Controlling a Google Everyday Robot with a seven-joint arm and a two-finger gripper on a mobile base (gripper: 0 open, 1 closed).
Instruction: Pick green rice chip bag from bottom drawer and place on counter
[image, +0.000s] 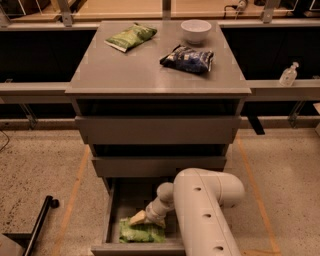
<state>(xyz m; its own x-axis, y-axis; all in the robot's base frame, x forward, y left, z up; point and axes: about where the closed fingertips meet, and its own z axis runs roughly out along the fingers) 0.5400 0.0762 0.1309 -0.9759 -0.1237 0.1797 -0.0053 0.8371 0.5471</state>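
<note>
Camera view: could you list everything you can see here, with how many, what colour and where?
bottom drawer: one, grey, pulled open, lowest in the cabinet
green rice chip bag: one, bright green, lying inside the bottom drawer
counter: one, grey, cabinet top
upper drawers: two, grey, shut, above the bottom drawer
flat bag: one, darker green, counter's far left
snack bag: one, dark blue and white, counter's right
bowl: one, white, counter's far right
bottle: one, clear, right rail
arm: one, white, reaching into the bottom drawer
gripper: one, tan, inside the drawer at the bag's top edge
</note>
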